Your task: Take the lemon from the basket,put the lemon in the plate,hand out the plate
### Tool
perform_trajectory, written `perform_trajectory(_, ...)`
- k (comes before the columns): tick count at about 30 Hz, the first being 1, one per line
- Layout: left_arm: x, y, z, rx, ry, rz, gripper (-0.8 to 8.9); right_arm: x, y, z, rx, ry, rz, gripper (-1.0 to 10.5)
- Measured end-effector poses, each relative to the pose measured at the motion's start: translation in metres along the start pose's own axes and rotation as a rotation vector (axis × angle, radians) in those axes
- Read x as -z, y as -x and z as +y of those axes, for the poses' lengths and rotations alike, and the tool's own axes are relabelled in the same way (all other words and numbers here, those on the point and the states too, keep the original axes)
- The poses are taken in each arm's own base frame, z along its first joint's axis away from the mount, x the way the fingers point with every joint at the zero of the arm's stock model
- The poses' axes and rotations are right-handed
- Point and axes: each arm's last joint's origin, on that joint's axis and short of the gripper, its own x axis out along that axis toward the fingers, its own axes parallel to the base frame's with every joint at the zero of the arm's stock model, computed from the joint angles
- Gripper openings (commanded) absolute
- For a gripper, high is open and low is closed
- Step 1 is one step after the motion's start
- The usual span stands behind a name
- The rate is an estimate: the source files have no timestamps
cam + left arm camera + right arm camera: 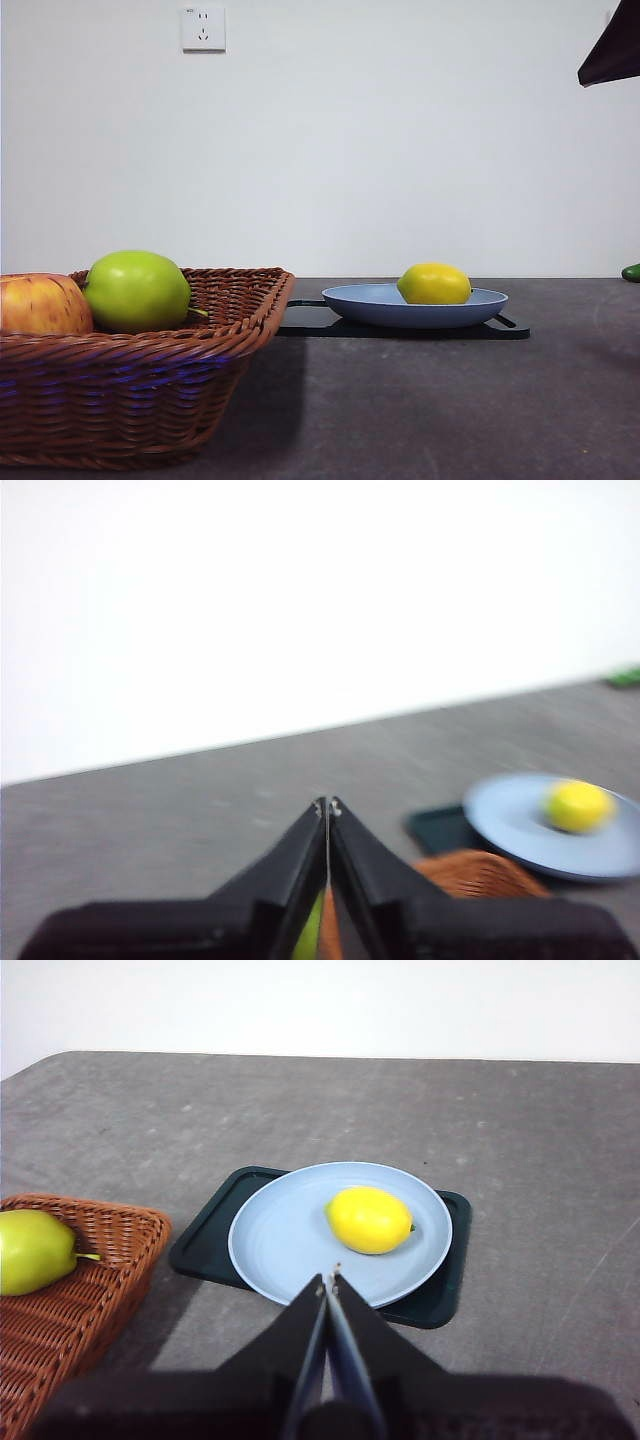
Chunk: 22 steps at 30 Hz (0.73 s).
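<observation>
Nearest the front camera stands the brown woven wicker basket (140, 370) with flared sides and a braided rim, resting on the dark grey tabletop (450, 410). Inside it a green pear (137, 291) sits just beside a red-yellow apple (40, 305), the two touching or nearly so. Beyond the basket, further across the tabletop and to its side, a flat black rectangular tray (400, 326) lies with one end close to the basket's rim. On that tray rests the large round light blue plate (370, 300), and the smooth bright yellow lemon (434, 284) lies on the plate, a little off its middle toward the side away from the basket. The right end effector (330, 1282) hangs above the tabletop on the near side of the plate, its two black jaws pressed together and holding nothing; its tips point toward the plate's rim without touching it. The left end effector (328, 807) is raised over the basket, jaws likewise closed tight and empty, with the basket's wicker edge showing beneath it and the plate well apart. In the front view a dark arm tip (612, 48) shows at an upper corner. Behind everything, well past the basket, a white wall carries a white socket (203, 28).
</observation>
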Motion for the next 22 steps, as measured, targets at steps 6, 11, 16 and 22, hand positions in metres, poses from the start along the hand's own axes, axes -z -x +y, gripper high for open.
perform_trajectory(6,0.059,-0.010,0.012,-0.168,-0.008,0.075,0.08,0.000,0.000,0.000,0.000,0.000,0.000,0.0)
perform_trajectory(11,0.098,-0.019,0.017,-0.199,0.000,0.113,0.08,0.000,0.000,0.000,0.000,0.000,0.000,0.0)
perform_trajectory(16,0.128,-0.024,0.018,-0.207,0.010,0.200,0.09,0.000,0.000,0.000,0.000,0.000,0.000,0.0)
perform_trajectory(22,0.134,-0.024,0.020,-0.224,0.013,0.217,0.09,0.000,0.000,0.000,0.000,0.000,0.000,0.0)
